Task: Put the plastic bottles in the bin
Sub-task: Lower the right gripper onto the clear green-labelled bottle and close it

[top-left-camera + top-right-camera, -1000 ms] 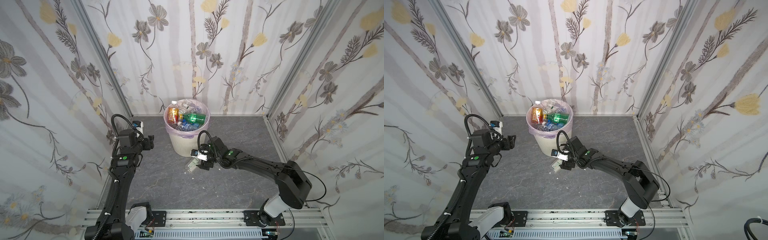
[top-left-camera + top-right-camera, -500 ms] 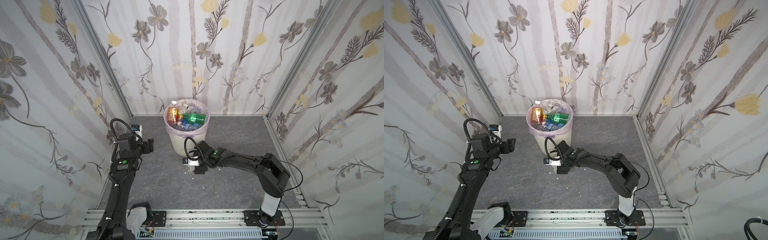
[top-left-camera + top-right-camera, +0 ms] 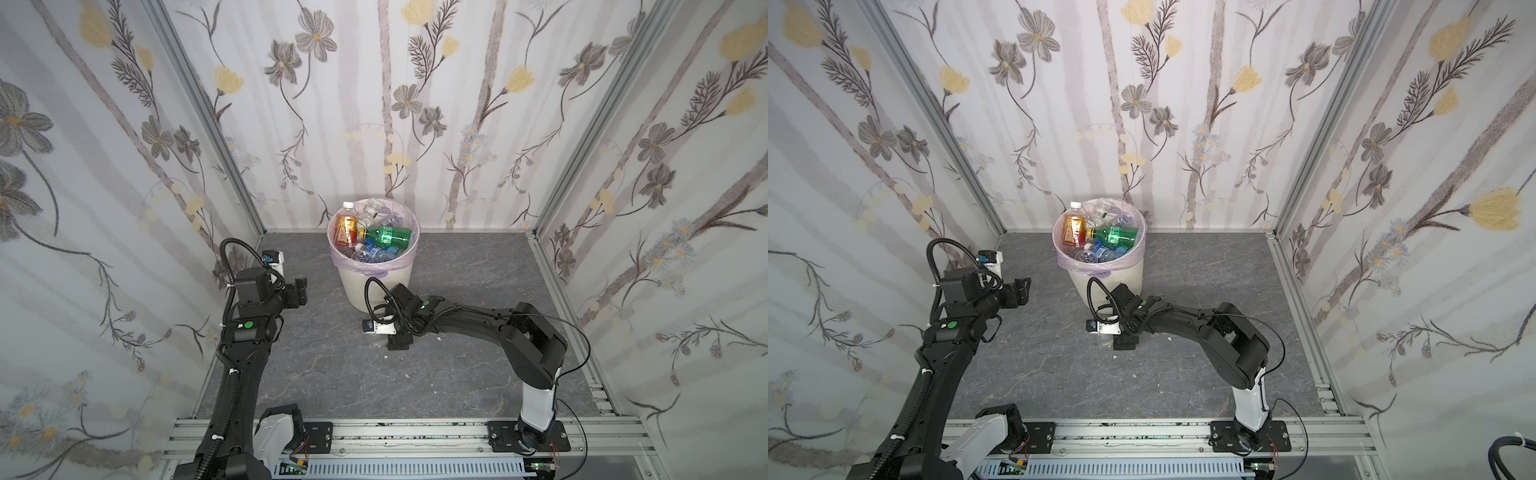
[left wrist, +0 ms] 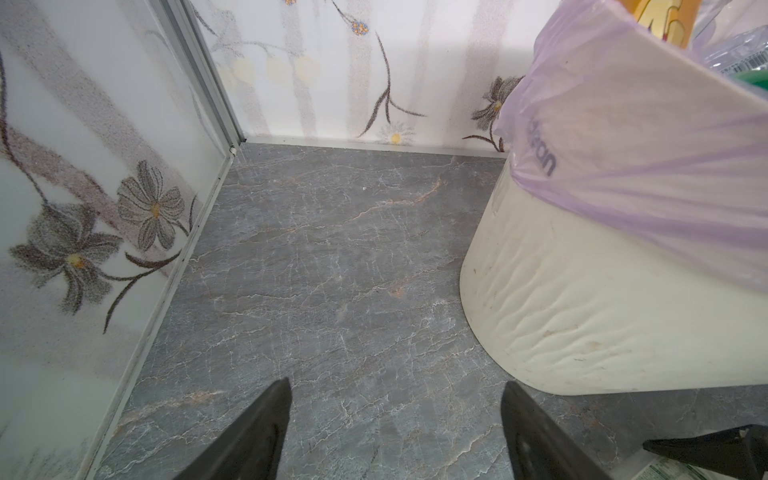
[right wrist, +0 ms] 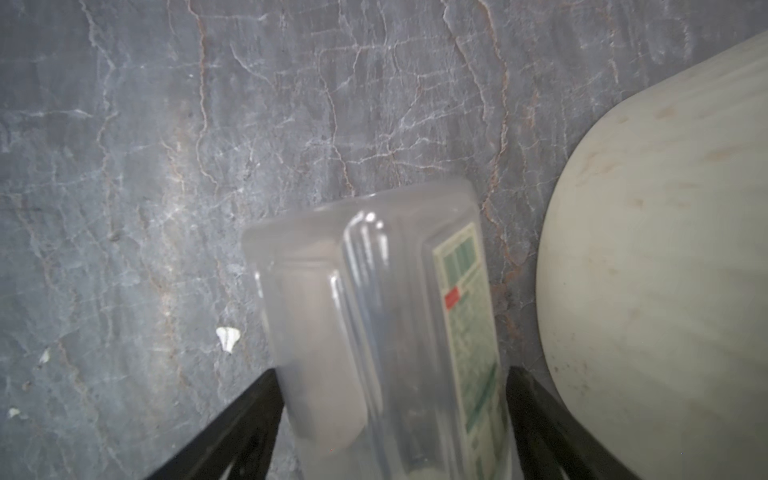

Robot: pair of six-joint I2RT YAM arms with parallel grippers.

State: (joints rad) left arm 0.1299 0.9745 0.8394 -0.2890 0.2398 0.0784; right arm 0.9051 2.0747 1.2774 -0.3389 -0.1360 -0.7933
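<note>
Clear bottle [image 5: 374, 311] between right tool [image 5: 392, 374] jaws, bin [image 5: 665, 249] just beside

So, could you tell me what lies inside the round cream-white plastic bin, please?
The bin holds plastic bottles up to its rim: an amber red-labelled bottle, a green bottle, clear blue-labelled bottles. The pile and lilac bag hide whatever lies deeper.

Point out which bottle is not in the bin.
The clear bottle with the green-and-white label, between the fingers of the right pincer, beside the bin. All the other bottles lie piled inside it.
</note>
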